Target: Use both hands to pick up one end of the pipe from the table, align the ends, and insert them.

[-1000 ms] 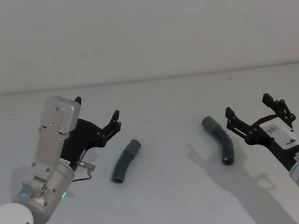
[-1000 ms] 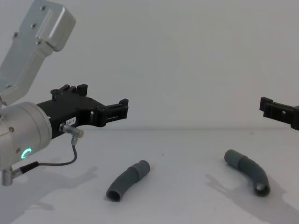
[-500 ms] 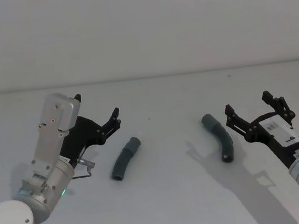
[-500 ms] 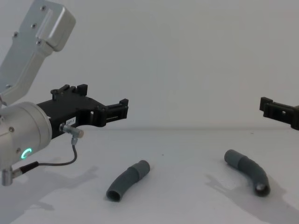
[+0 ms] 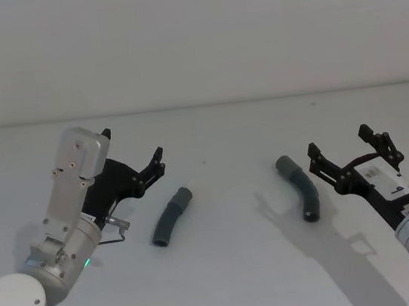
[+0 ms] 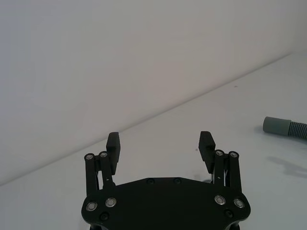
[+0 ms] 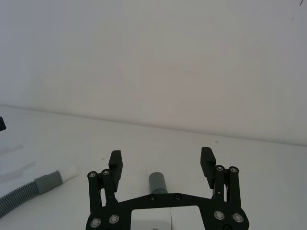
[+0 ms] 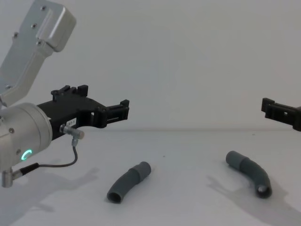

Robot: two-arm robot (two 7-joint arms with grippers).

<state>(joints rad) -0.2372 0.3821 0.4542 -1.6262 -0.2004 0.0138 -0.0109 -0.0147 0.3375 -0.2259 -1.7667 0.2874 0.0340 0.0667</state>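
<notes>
Two curved dark grey pipe pieces lie apart on the white table (image 5: 236, 270). The left piece (image 5: 172, 217) (image 8: 128, 181) has its collar end (image 5: 184, 196) pointing away from me. The right piece (image 5: 301, 187) (image 8: 249, 173) has its collar (image 5: 285, 164) at its far end. My left gripper (image 5: 134, 148) (image 8: 106, 100) hovers open above the table, to the left of the left piece. My right gripper (image 5: 339, 143) (image 7: 160, 160) is open just right of the right piece, whose collar (image 7: 158, 181) shows between its fingers. The left wrist view shows my open left gripper (image 6: 159, 143) and a pipe collar (image 6: 277, 125) farther off.
A plain pale wall (image 5: 188, 33) rises behind the table's far edge. A thin grey cable (image 8: 70, 155) loops under the left wrist. The left piece (image 7: 29, 192) also lies off to the side in the right wrist view.
</notes>
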